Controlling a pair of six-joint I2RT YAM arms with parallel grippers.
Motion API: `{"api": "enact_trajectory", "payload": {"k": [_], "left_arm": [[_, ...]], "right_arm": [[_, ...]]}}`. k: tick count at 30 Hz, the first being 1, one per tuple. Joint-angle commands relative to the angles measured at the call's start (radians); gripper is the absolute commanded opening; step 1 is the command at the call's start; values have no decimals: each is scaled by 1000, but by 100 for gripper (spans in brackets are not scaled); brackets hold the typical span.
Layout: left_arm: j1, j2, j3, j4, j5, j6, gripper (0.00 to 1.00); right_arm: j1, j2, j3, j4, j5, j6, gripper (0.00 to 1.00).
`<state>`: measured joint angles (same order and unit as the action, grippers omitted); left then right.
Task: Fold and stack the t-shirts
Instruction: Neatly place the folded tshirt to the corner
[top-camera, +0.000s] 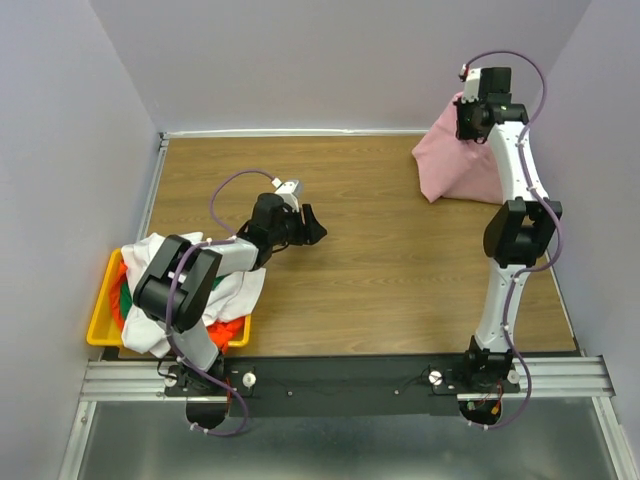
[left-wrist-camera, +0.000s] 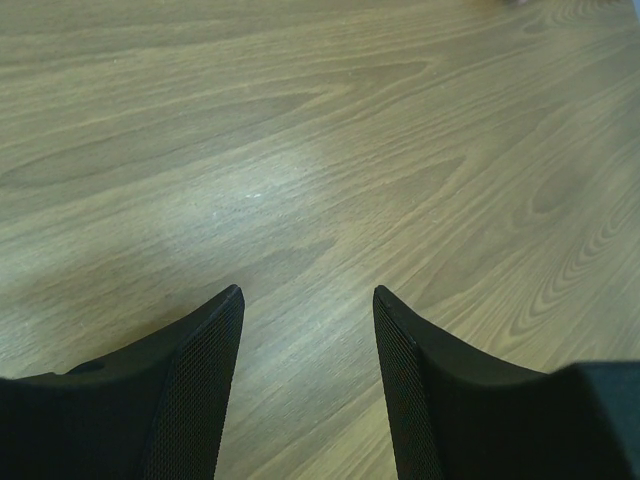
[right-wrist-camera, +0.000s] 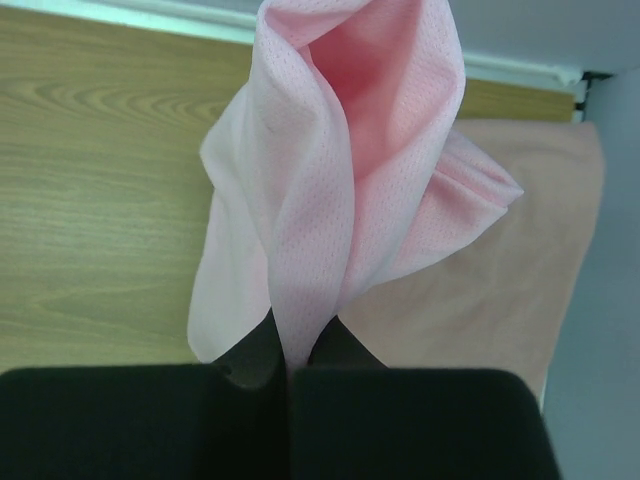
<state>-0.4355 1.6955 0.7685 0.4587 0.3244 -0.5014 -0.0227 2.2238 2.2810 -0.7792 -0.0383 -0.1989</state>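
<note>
Pale pink mesh short-sleeved t-shirt (right-wrist-camera: 340, 190): bunched fold pinched in right gripper (right-wrist-camera: 297, 345), jaws clamped tight on cloth. Held raised over far right corner of wooden table (top-camera: 380, 250), lower part draped onto tabletop. Left gripper (left-wrist-camera: 308, 300) spread apart, nothing between fingers, low over bare wood mid-left, well apart from pink shirt. Near-left: yellow plastic bin (top-camera: 98, 330) heaped with white, orange, green tees (top-camera: 235, 290).

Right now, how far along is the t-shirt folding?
Early on. Possibly done: a dusty rose shirt lies flat at the far right of the table. In hand: the right pincer is shut on a pink shirt, holding it up. The left pincer is open and empty over bare wood. Left: a heap of white, green and orange shirts in the yellow bin.
</note>
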Motion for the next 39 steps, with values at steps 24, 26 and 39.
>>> {"api": "enact_trajectory", "payload": {"k": [24, 26, 39], "left_arm": [[3, -49, -55, 3, -4, -2, 63], [3, -72, -63, -3, -10, 0, 62], [3, -161, -100, -57, -35, 11, 63]], "right_arm": [[-132, 114, 124, -29, 129, -17, 0], [-138, 125, 117, -23, 159, -17, 0], [-158, 180, 110, 81, 362, 27, 1]]}}
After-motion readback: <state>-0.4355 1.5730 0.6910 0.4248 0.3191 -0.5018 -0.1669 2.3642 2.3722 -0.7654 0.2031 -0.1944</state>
